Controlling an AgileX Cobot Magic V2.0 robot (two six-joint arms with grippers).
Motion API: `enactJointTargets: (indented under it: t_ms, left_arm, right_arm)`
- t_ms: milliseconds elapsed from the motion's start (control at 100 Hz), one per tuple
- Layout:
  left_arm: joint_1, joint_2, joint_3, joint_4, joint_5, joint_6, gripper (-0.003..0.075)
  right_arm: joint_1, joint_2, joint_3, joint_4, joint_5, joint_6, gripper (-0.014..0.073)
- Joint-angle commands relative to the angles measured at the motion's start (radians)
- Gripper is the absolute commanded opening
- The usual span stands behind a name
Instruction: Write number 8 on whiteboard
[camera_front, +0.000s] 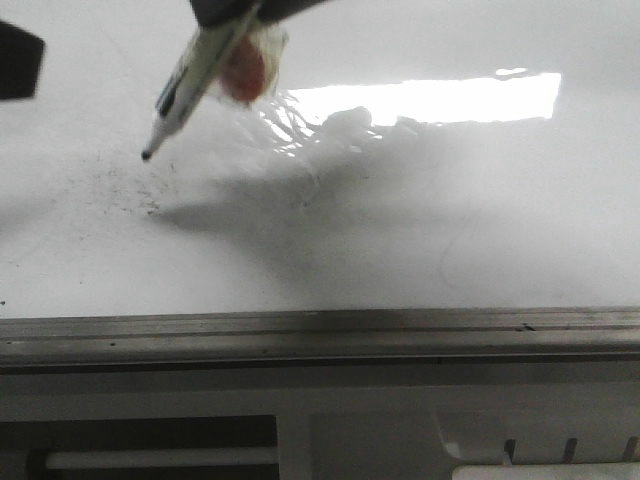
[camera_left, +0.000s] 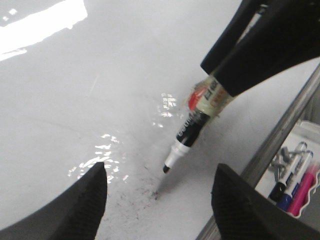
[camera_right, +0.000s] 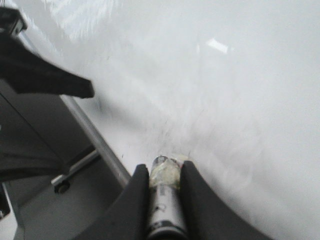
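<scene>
Front view: right gripper (camera_front: 250, 8) is coming in from the far edge of the large glossy white whiteboard (camera_front: 420, 220), its black fingers clamping a black-and-white marker pen (camera_front: 190, 85) wrapped in clear tape with a red patch. Pen is tilting, black tip hanging just above the board near its left side, over a scatter of faint grey specks (camera_front: 125, 185). No drawn number 8 is showing anywhere on the board. Bright glare strip (camera_front: 430, 98) is sitting on the far right part; wrinkled film patch (camera_front: 300, 125) just beside the pen. Grey metal rail (camera_front: 320, 335) is running along the near edge. Dark piece at the far left edge is probably the left gripper (camera_front: 18, 60); can't tell its state here.

Left wrist view: left gripper (camera_left: 160, 200) is hanging over the board with both black fingers (camera_left: 80, 210) wide apart, holding nothing. Marker tip is between them in frame, just off the surface or barely touching, can't tell which. White tray (camera_left: 307, 150) beyond the rail is holding blue and pink spare markers (camera_left: 295, 182).

Right wrist view: right fingers (camera_right: 135, 200) are closing tight on the taped marker barrel, board beyond, rail alongside.
</scene>
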Motion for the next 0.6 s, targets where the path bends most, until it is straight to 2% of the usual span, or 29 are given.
enactJointTargets:
  t_ms: [0,290,590]
  left_arm:
    - [-0.007,-0.044,-0.033,-0.036,-0.032,-0.011,0.0403]
    - [-0.007,-0.058,-0.033,-0.051,-0.035,-0.011,0.0386]
    - [-0.007,-0.058,-0.033,-0.051,-0.042,-0.011,0.0386]
  right_arm:
    - [-0.037,-0.032,-0.081,0.018,-0.068,0.003,-0.0058]
    - [-0.204,0.017,-0.242,0.011,0.059,0.003,-0.0058]
    - [-0.231,0.129,-0.244,0.001,0.124,-0.001,-0.0059]
